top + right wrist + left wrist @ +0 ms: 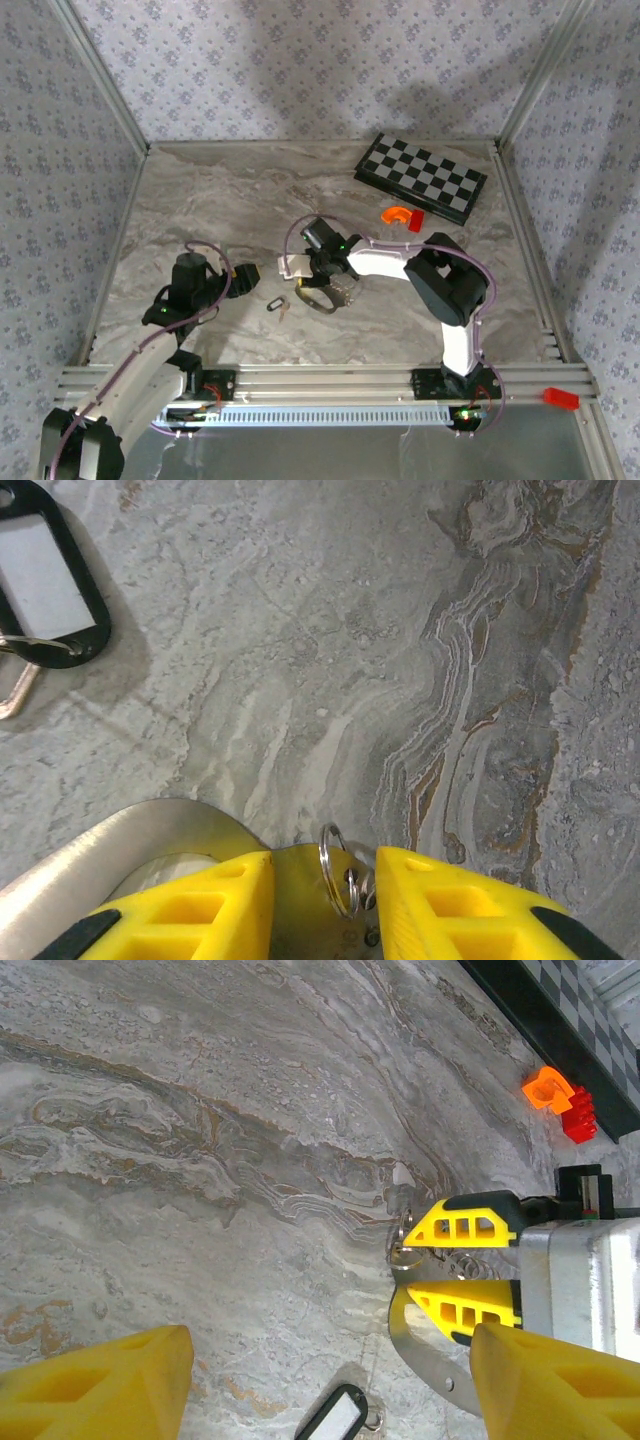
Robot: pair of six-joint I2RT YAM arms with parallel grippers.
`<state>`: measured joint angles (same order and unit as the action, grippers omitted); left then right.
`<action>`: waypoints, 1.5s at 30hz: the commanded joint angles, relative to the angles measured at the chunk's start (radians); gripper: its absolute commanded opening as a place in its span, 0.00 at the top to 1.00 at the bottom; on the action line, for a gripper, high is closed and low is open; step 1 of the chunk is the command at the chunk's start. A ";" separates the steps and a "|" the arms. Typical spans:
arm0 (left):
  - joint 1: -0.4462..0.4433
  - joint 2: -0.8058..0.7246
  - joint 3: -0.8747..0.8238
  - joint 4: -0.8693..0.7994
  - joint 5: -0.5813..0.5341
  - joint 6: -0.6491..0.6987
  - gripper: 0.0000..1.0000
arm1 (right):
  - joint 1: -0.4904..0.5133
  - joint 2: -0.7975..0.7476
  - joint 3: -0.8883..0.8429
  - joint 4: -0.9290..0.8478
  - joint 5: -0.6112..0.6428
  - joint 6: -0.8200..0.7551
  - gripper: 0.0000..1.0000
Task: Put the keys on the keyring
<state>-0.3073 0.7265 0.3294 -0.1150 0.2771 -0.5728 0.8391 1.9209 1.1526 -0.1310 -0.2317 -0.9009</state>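
Two arms are reaching in over the table toward the keyring, one from each side.

The right arm is rising from its base and folding at a high elbow. Its forearm is stretching leftward across the marble to the keyring, with the wrist tipping down. The right gripper is sitting right over the keyring's broad silvery band. Its yellow fingers are standing partly apart, straddling a small ring that is hanging on the keyring. Bare metal is showing between that ring and one finger, so the jaws are not clamping it. The other finger is lying close against the ring's fine links, and I cannot tell whether it is touching them.

The left arm is bending up from its base with its forearm leaning toward the keyring. The left gripper is hovering to the left of the keyring and apart from it, aimed straight at it. Its jaws are gaping wide and holding nothing.

The keys are lying flat on the table just left of the keyring, between it and the left gripper, with neither gripper touching them. They are showing as a dark oval tag with a pale window and a short coppery blade trailing from one end.

Beyond the keyring and well apart from it, an orange piece is sitting just in front of a chessboard.
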 commanded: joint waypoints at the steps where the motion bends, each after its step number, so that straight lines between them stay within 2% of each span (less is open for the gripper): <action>1: 0.009 -0.006 0.000 0.015 0.020 0.018 0.27 | 0.009 0.020 0.030 -0.013 0.022 -0.025 0.69; 10: 0.011 -0.010 -0.001 0.015 0.023 0.018 0.27 | 0.017 0.014 0.021 0.002 0.051 -0.038 0.84; 24: 0.011 -0.028 0.002 0.012 0.037 0.023 0.26 | 0.020 -0.073 -0.025 0.048 0.050 -0.003 0.99; 30: 0.008 -0.068 0.017 0.010 0.074 0.056 0.28 | 0.002 -0.204 -0.071 0.085 -0.023 0.158 1.00; 34: -0.020 -0.094 0.026 0.044 0.111 0.061 0.29 | -0.031 -0.326 -0.164 0.203 -0.121 0.325 1.00; 40: -0.122 -0.092 0.073 0.096 0.153 0.094 0.32 | -0.070 -0.493 -0.309 0.377 -0.247 0.552 1.00; 45: -0.281 -0.078 0.149 0.080 0.099 0.163 0.35 | -0.095 -0.622 -0.423 0.544 -0.341 0.742 1.00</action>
<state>-0.5232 0.6502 0.4000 -0.0742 0.3809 -0.4732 0.7536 1.3628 0.7708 0.2596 -0.4759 -0.3305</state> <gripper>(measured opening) 0.654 0.062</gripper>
